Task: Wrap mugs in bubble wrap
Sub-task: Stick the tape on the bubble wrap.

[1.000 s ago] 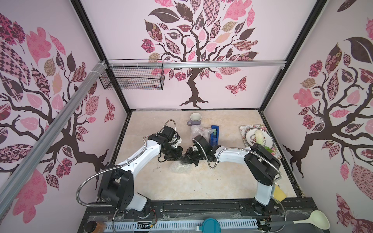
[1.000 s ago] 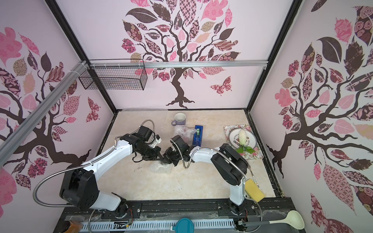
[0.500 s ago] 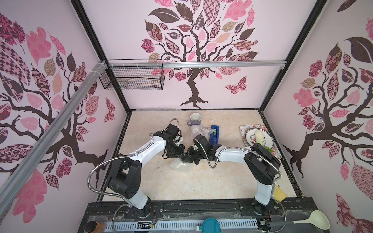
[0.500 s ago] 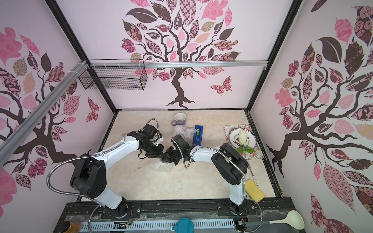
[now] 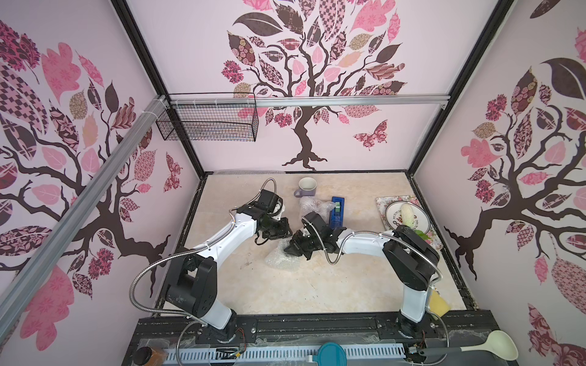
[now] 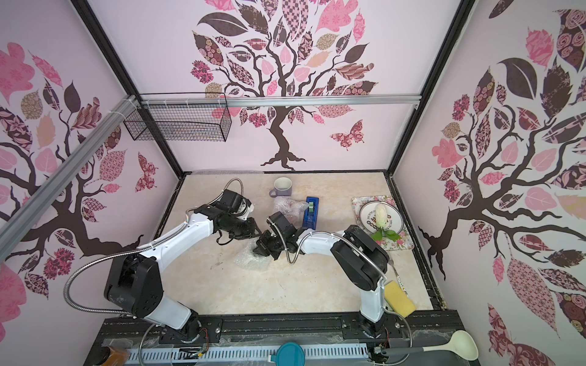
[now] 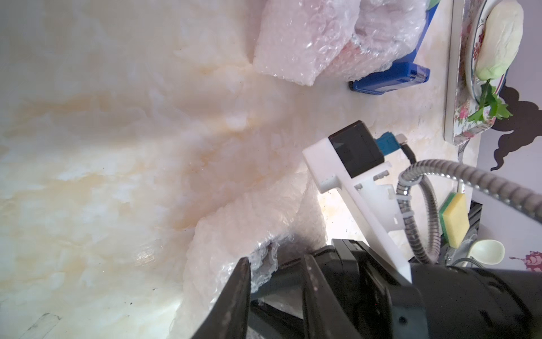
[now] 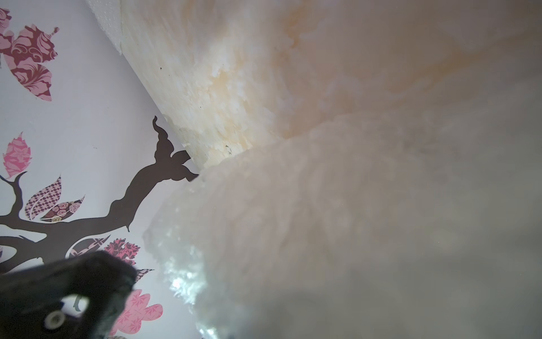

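Observation:
A pale lavender mug (image 5: 307,187) (image 6: 282,187) stands unwrapped at the back of the table. A bundle of bubble wrap (image 5: 314,206) (image 7: 337,38) with a reddish shape inside lies beside it. A loose crumpled bubble wrap sheet (image 5: 280,258) (image 6: 250,258) (image 7: 249,211) lies mid-table. My left gripper (image 5: 280,233) (image 7: 275,261) is open at that sheet's edge, a ragged fold of wrap loose between its fingers. My right gripper (image 5: 290,248) (image 6: 258,248) meets it tip to tip, shut on the sheet. The wrap (image 8: 322,220) covers its jaws in the right wrist view.
A blue tape dispenser (image 5: 337,210) sits right of the bundle. A floral tray (image 5: 393,200) with a plate of food is at the right edge. A yellow sponge (image 5: 439,305) lies by the right arm's base. A wire basket (image 5: 209,122) hangs on the back wall.
My left gripper's jaws have parted from shut, releasing the bubble wrap edge, and its arm has swung slightly inward. The right gripper has stayed shut in place.

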Robot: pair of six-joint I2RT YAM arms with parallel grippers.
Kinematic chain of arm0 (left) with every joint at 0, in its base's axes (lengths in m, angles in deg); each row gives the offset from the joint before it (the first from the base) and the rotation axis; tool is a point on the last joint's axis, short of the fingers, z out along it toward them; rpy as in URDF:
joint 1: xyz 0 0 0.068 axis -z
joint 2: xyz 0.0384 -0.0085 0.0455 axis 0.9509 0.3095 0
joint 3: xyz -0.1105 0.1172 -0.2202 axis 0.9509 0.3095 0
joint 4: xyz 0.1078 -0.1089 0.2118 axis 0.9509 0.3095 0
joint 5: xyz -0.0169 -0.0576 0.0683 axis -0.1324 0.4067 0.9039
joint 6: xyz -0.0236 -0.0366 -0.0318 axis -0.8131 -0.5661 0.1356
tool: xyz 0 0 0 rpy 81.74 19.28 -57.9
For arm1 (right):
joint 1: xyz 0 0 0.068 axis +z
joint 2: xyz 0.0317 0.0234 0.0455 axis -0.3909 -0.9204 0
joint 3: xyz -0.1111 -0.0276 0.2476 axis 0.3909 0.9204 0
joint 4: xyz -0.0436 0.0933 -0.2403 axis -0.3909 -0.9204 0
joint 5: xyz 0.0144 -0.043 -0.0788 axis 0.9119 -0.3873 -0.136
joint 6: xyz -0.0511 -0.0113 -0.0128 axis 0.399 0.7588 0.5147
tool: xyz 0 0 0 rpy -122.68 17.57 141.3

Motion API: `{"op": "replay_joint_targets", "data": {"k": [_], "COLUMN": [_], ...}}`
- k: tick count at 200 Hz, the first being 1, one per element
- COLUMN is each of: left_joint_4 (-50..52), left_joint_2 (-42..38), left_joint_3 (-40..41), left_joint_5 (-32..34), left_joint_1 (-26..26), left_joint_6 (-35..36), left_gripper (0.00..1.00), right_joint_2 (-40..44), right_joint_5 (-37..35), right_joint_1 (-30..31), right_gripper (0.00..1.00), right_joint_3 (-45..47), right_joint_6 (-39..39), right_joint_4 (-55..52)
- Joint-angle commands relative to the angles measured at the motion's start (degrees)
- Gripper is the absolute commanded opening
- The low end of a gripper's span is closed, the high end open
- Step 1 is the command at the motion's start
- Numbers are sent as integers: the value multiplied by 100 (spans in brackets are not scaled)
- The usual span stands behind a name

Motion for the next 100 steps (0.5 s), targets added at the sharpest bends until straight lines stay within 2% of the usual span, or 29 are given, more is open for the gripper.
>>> {"op": "replay_joint_targets", "data": {"k": [1,23,51,100], "left_joint_4": [49,-90,-153,454], "left_joint_2": [180,71,25,441], "left_joint_3": [128,113,-25,-3], "left_joint_5": [-45,-427,-978,-1007], "left_joint_1": [-34,-61,-59,-185], "left_joint_6": [47,-45,-111,13], "left_gripper": [29,22,20,5], "right_joint_2": [-352,-312,-314,-274], "right_joint_5": [-151,-166,-175,-160], "right_joint_1": [21,18,20,22], "right_gripper": [0,0,0,0], "right_joint_3": [11,50,-6,183], "right_joint_6": [-20,-40,12,-75], "right_joint_4": [-515,-448,-491,-366]}}
